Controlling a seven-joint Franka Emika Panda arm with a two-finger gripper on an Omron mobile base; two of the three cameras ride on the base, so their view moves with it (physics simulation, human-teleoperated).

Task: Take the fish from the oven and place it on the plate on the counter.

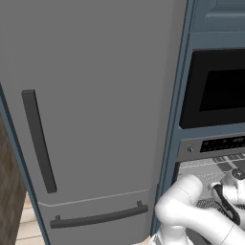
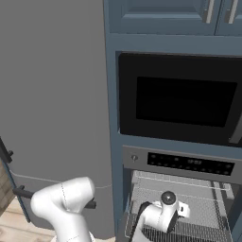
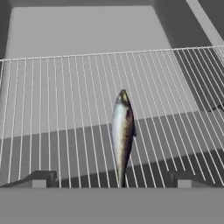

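Inside the oven [image 2: 182, 163], one fish [image 3: 122, 131] lies on a wire rack [image 3: 65, 109], lengthwise toward the hand, its tail end nearest and its head pointing far into the cavity; the hand [image 3: 111, 179] sits just short of the tail, its two dark fingertips [image 3: 41, 178] spread wide to either side with nothing between them, touching nothing; the fish is free on the wires. One rack shows in the hand view, its far edge a bright wire across the grey oven floor; from the right base view two rack levels can be counted, the upper pale, the lower dark and half hidden behind the arm's wrist. One control strip [image 2: 189, 164] runs above the opening, with one small knob at its left end and a dark display whose marks are too small to read. Above it sits one black-windowed appliance [image 2: 182, 99], cut off at the right edge; left of the oven column stands one tall grey fridge [image 1: 91, 95] with two dark handles [image 1: 38, 141], one upright, one level; the oven door is out of frame below.
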